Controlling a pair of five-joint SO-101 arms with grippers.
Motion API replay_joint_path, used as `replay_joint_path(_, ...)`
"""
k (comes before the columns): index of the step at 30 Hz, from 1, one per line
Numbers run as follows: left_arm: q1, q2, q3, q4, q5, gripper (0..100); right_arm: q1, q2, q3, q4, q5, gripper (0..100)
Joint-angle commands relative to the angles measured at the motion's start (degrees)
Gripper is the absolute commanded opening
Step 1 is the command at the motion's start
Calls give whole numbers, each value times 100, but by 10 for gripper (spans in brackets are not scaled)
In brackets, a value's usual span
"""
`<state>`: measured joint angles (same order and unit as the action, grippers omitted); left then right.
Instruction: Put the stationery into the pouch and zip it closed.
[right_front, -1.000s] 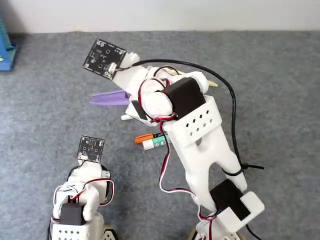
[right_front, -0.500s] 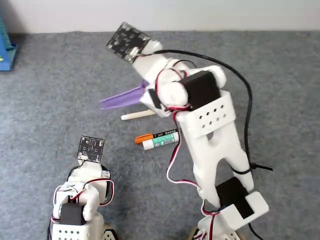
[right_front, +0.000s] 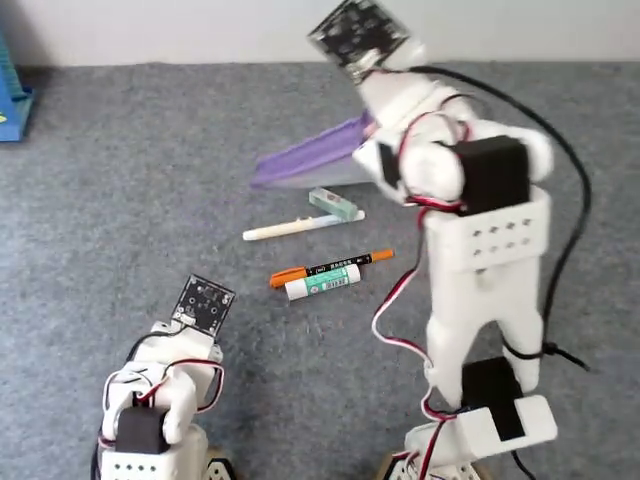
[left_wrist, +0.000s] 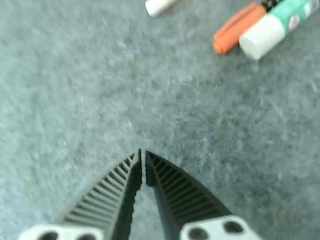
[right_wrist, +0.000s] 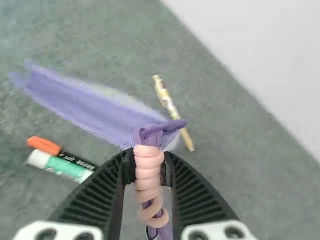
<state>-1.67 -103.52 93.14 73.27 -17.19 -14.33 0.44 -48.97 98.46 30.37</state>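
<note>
Pouch (right_front: 305, 160) clamped in right tool (right_wrist: 147, 155), one end hidden behind arm (right_front: 485, 230), left tool (left_wrist: 143, 156) closed, empty

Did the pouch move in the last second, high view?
Yes. The pouch, held in the right tool, went toward the image's right and the far wall. It was left of the glue stick, which stayed put, and is now beyond it.

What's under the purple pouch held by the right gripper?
A patterned pencil pokes out from behind the pouch, which the right gripper holds by its pink coil. A mint block lies at its edge. The carpet directly beneath is covered.
</note>
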Motion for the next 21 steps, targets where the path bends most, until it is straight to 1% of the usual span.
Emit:
replay_joint_path(1,-26,-79,-655,-237,-105,16,497,-312,-501,-338,246,8)
replay_joint_path(7,-35,-79,-1341,-308,-114,26,1156,-303,-545,-664,967,8)
replay_joint_path(10,-70,-79,-1745,-325,-88,88,1446,-259,-519,-989,1266,8)
replay_joint_path(14,-501,-79,-2193,-413,-70,210,1745,22,-519,-1543,1714,8)
replay_joint_path(17,-914,-79,-2325,-448,-70,256,1727,303,-519,-1930,1934,8)
replay_joint_path(19,-1108,-79,-2352,-448,-70,258,1437,470,-519,-1982,2031,8)
replay_joint_path(21,-1231,-79,-2343,-431,-70,258,1068,611,-519,-1815,2048,8)
